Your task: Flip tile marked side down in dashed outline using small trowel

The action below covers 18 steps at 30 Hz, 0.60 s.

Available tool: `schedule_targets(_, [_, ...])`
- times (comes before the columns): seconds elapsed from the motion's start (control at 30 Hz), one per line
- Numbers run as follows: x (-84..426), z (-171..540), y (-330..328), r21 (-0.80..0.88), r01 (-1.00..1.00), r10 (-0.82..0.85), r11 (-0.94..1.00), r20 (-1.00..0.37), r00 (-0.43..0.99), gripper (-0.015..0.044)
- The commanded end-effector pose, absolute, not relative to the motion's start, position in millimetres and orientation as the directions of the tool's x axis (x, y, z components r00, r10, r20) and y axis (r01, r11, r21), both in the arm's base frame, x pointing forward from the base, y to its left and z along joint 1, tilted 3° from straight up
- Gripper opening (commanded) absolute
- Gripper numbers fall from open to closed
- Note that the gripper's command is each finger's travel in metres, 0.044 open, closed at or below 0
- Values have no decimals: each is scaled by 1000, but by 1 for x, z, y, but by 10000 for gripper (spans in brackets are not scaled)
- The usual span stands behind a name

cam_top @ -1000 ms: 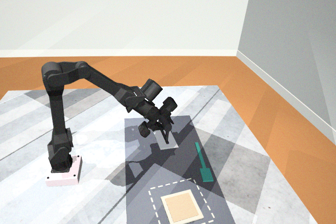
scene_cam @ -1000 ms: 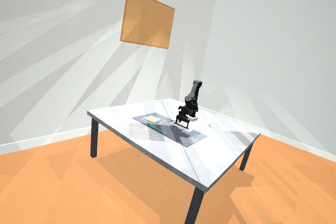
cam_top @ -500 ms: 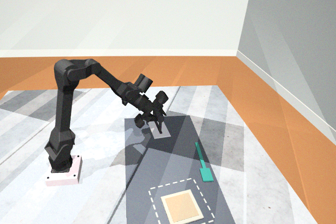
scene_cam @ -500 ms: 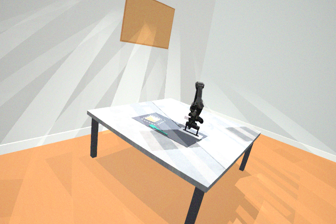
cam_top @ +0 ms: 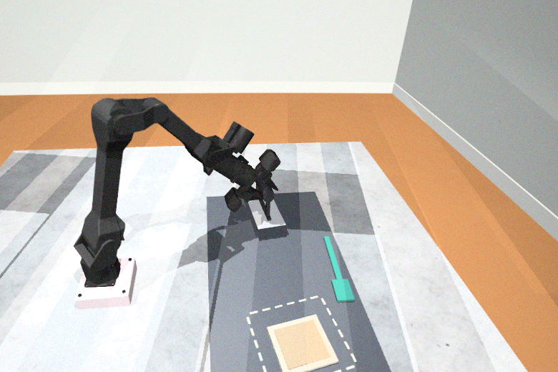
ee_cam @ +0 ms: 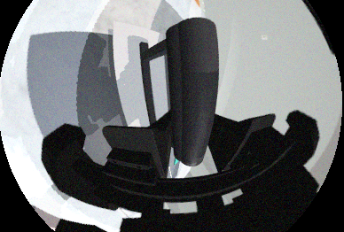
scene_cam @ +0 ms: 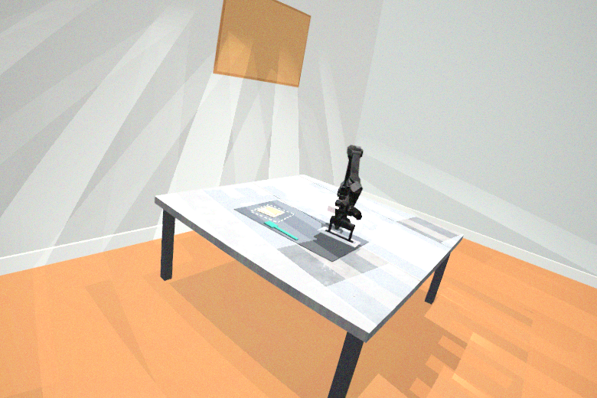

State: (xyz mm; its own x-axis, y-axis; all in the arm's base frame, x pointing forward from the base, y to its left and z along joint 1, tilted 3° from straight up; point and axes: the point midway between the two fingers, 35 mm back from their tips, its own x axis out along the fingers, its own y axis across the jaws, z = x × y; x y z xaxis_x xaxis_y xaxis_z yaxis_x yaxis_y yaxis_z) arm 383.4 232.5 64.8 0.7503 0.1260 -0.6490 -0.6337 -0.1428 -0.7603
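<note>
The tile (cam_top: 304,341) (scene_cam: 270,211) lies flat inside the dashed outline (cam_top: 320,297) on the dark mat (cam_top: 288,268) (scene_cam: 305,226). It shows a peach square with a cream border; its underside is hidden. My gripper (cam_top: 261,190) (scene_cam: 341,221) (ee_cam: 184,112) is shut on the black handle of a trowel, which has a bracket and a flat pale plate (cam_top: 277,219) (ee_cam: 121,49). The plate is tilted, a little above the mat's far part, away from the tile. The fingers' contact with the handle is partly hidden.
A flat teal spatula-shaped tool (cam_top: 343,290) (scene_cam: 272,224) lies along the mat's right edge in the top view, beside the outline, its handle pointing away from the tile. The arm's pale pink base (cam_top: 106,296) stands on the table left of the mat.
</note>
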Motion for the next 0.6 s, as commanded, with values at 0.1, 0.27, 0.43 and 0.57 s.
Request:
schedule_targets(0.1, [385, 57, 232, -767, -628, 124, -133, -641, 757, 0])
schedule_targets(0.27, [385, 48, 232, -767, -628, 124, -133, -641, 757, 0])
schedule_targets(0.43, [385, 40, 231, -767, -628, 124, -133, -642, 757, 0])
schedule_targets(0.57, [385, 36, 231, -767, -628, 125, -133, -642, 757, 0])
